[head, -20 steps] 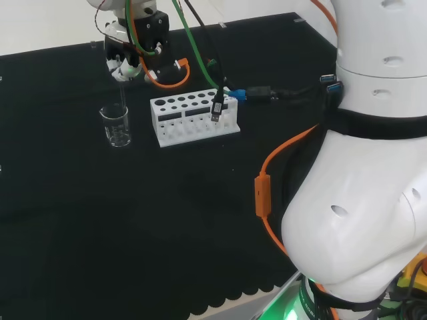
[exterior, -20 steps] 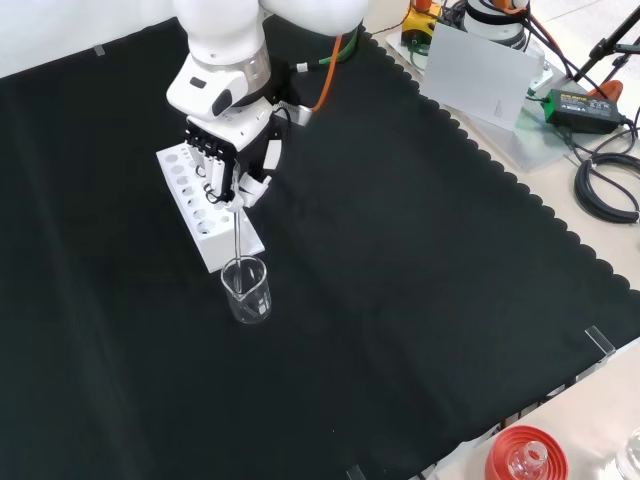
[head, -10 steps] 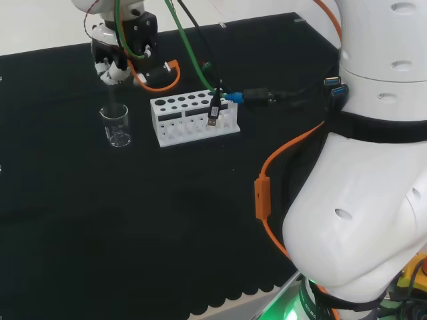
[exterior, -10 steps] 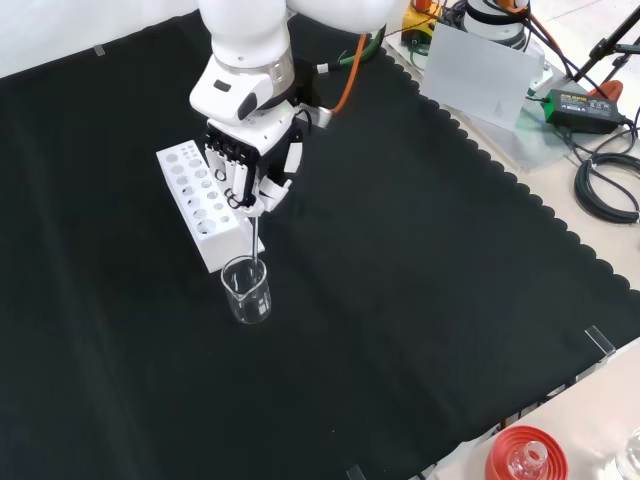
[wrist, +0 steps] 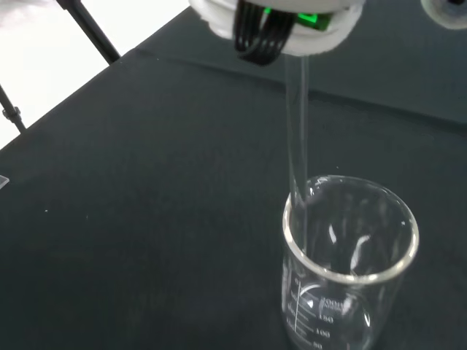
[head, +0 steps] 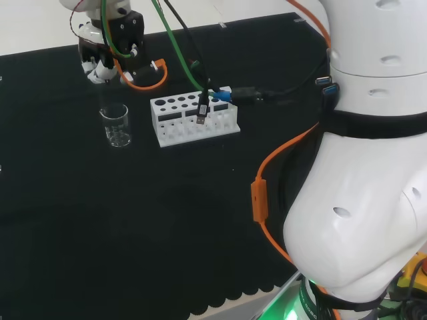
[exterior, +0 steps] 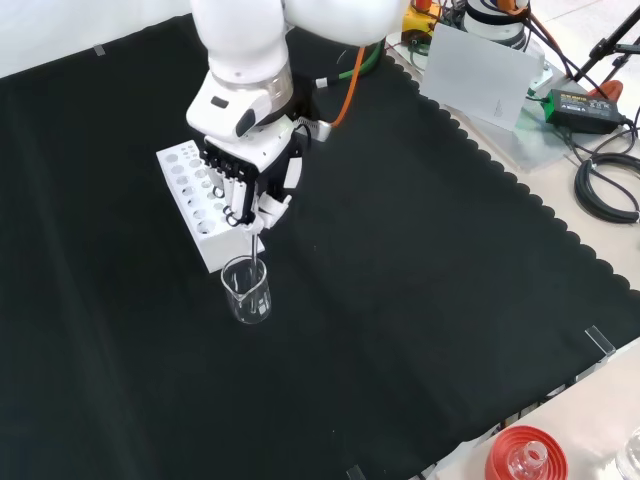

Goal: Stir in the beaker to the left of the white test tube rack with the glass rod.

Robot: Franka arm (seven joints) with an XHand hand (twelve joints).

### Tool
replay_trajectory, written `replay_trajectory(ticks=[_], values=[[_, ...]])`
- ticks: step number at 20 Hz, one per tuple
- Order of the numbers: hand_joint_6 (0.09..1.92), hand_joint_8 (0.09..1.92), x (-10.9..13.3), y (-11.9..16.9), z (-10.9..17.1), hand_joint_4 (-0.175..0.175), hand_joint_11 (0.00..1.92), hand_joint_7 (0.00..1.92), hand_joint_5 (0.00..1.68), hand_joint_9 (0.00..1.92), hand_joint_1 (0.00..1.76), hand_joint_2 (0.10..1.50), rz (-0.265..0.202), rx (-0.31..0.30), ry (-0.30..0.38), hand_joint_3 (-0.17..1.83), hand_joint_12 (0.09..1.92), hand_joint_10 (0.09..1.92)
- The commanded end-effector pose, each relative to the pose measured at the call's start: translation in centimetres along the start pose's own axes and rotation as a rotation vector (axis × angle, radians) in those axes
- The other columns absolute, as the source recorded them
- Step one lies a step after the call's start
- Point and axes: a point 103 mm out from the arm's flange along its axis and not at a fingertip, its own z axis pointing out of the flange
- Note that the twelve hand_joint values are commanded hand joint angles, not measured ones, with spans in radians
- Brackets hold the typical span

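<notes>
Front view gives me the hand [exterior: 247, 185] with fingers curled round the glass rod [exterior: 257, 250], which hangs down into the beaker [exterior: 246, 290]. The beaker stands just beside the white test tube rack [exterior: 196, 205], toward the far left part of the black cloth [exterior: 420, 300].

hand [head: 100, 63] above beaker [head: 116, 125], white rack [head: 193, 119] right
</notes>
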Motion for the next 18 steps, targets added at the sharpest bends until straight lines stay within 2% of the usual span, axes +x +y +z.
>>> replay_trajectory(ticks=[1,10,14,18], values=[[0.75,0.77,-0.9,1.4,0.4,-0.175,1.63,1.32,1.06,1.86,1.31,0.77,-0.012,0.001,0.006,0.51,0.55,0.14],[0.75,0.77,-4.9,0.8,-0.2,-0.175,1.63,1.32,1.06,1.86,1.31,0.77,0.028,-0.007,-0.003,0.52,0.55,0.14],[0.75,0.77,-5.8,0.0,-0.2,-0.175,1.63,1.32,1.06,1.86,1.31,0.77,0.044,-0.008,-0.009,0.52,0.55,0.14],[0.75,0.77,-5.7,-0.8,-0.1,-0.175,1.63,1.32,1.06,1.86,1.31,0.77,0.045,0.007,-0.010,0.52,0.55,0.14]])
